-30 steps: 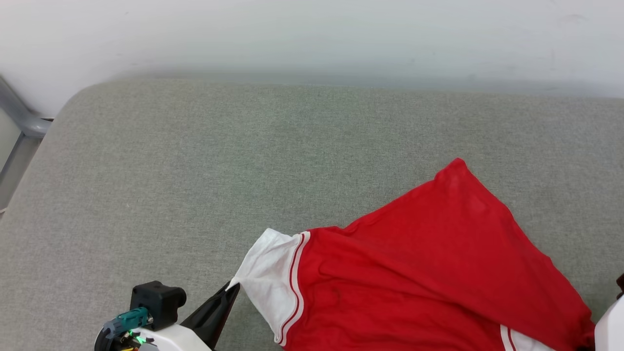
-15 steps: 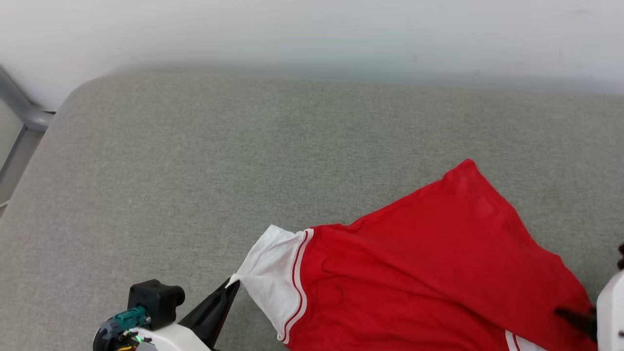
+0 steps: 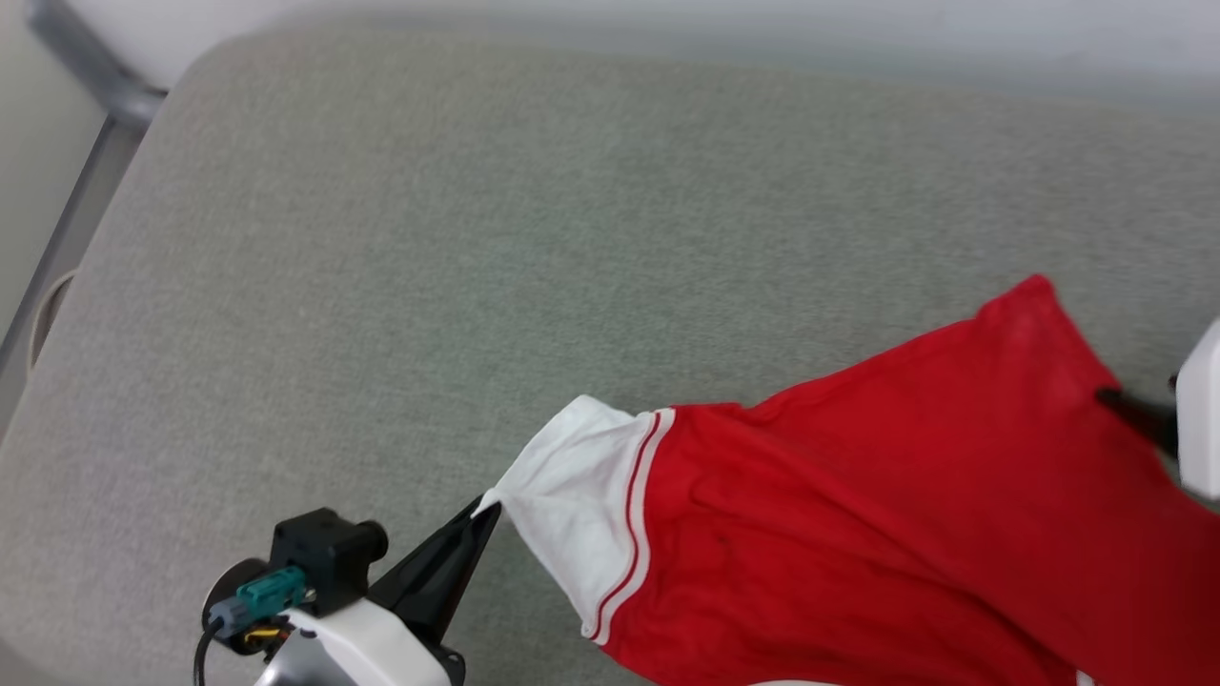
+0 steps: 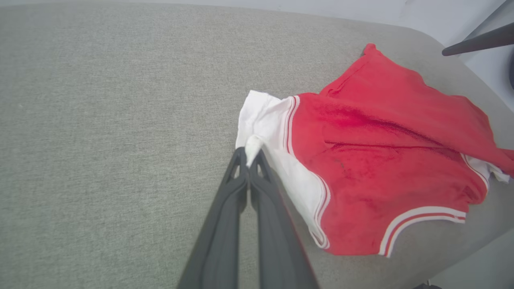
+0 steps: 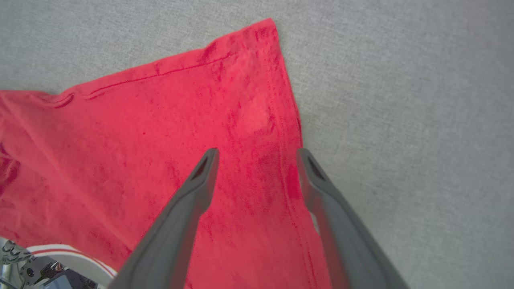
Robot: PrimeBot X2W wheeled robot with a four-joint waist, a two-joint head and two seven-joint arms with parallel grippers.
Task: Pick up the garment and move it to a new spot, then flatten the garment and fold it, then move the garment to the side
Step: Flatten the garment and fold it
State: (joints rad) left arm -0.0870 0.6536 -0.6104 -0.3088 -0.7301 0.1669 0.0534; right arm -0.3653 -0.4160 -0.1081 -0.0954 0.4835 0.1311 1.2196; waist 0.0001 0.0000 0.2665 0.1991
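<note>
Garment (image 4: pixel 373 160) sleeve seemingly pinched by left claw (image 4: pixel 249 155).

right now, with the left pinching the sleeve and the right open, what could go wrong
1. The left gripper pinches just the tip of the white sleeve; a hard pull could slip it free or stretch it.
2. The right gripper hangs open over the garment by its side edge; closing there may bunch cloth or miss the edge.
3. The garment's far side lies near the rounded edge of the grey cushion and might slide off.
</note>
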